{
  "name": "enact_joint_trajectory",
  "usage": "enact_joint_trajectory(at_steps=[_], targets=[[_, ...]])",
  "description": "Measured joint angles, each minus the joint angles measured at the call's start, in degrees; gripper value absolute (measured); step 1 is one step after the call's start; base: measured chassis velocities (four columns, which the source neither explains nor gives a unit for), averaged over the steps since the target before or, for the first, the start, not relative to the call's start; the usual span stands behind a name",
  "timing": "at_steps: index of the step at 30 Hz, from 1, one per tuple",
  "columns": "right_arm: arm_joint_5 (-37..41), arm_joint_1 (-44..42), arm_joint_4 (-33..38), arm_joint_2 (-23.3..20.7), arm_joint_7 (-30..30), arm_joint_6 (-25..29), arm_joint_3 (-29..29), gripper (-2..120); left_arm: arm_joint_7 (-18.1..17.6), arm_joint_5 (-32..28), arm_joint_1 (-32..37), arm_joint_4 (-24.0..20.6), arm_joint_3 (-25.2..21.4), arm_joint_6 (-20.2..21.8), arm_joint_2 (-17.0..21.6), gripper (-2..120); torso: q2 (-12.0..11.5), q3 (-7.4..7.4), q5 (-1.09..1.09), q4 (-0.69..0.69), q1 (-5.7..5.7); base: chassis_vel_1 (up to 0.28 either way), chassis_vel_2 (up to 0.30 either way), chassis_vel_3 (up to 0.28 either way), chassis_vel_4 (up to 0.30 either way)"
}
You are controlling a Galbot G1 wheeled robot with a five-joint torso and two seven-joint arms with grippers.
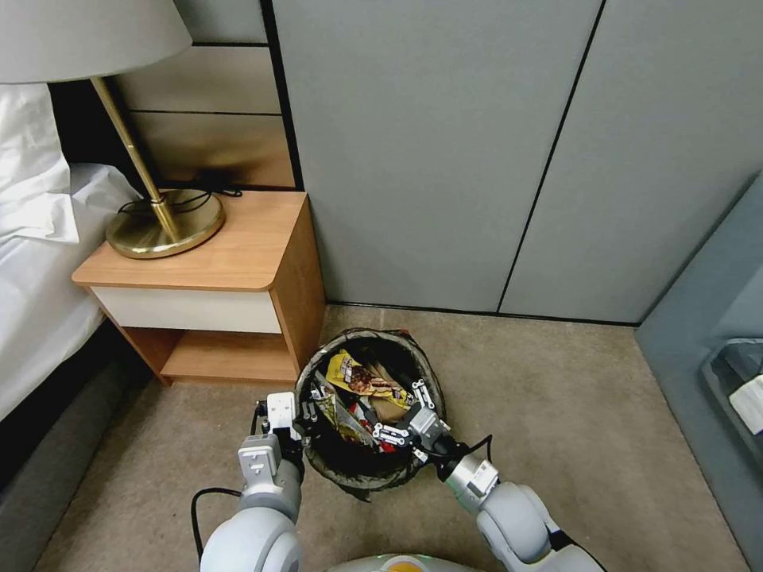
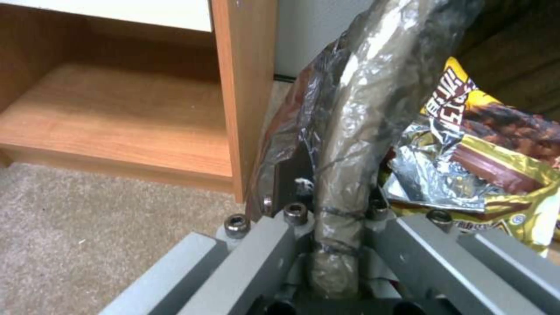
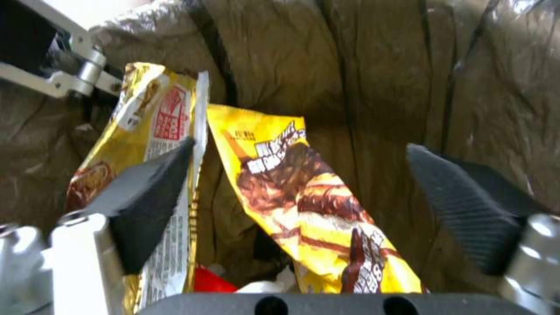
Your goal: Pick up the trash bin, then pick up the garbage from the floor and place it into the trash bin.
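Trash bin (image 1: 367, 469) on the carpet just beside the nightstand (image 1: 238, 262); left pincer (image 2: 338, 218) clamped on its bag-wrapped rim, likely to steady or carry it. Right pincer (image 1: 405, 417) hangs over the bin mouth, pads (image 3: 467, 205) apart and gripping nothing, apparently placed to drop litter inside. Bin contents: yellow snack wrappers (image 3: 315, 210), foil scraps, something red underneath.

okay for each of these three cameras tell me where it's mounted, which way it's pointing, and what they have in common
Head view: from the robot's head, looking down at the trash bin beside the nightstand; both arms show.
Left wrist view: on the left arm, facing along the bin rim; the left gripper clamps that rim.
Right wrist view: on the right arm, facing into the bin; the right gripper is open above a yellow wrapper.
Shared: all show bin and wrapper.
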Motion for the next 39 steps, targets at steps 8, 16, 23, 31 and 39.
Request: enact_joint_trajectory(at_steps=[8, 16, 23, 31, 39], targets=[[-1.4, -1.5, 5.2, 0.1, 0.3, 2.0, -0.5, 100, 0.0, 0.0, -0.5, 1.7, -0.4, 0.0, 0.1, 0, 0.0, 0.0, 0.0, 0.0, 0.0, 0.0, 0.0, 0.0, 0.0], [-2.9, -3.8, 16.1, 1.9, 7.6, 1.5, 0.6, 100, 0.0, 0.2, -1.0, 3.7, -1.1, -0.1, 0.1, 0, 0.0, 0.0, -0.01, 0.0, 0.0, 0.0, 0.0, 0.0, 0.0], [-3.5, -5.9, 21.0, 3.0, 14.1, 0.8, 3.8, 100, 0.0, 0.2, -1.0, 3.7, -1.1, -0.3, 0.2, 0, 0.0, 0.0, -0.01, 0.0, 0.0, 0.0, 0.0, 0.0, 0.0], [-4.0, -14.0, 23.7, 3.9, 21.5, 4.6, 10.1, 100, 0.5, 0.2, 0.1, 3.2, -1.1, -1.8, 0.6, 0, 0.0, 0.0, 0.0, 0.0, 0.0, 0.0, 0.0, 0.0, 0.0], [-3.4, -14.7, 22.4, 4.2, 21.4, 5.7, 12.3, 100, 0.2, -0.1, 1.3, 1.7, -1.1, -1.9, 1.2, 0, 0.0, 0.0, 0.0, 0.0, 0.0, 0.0, 0.0, 0.0, 0.0]])
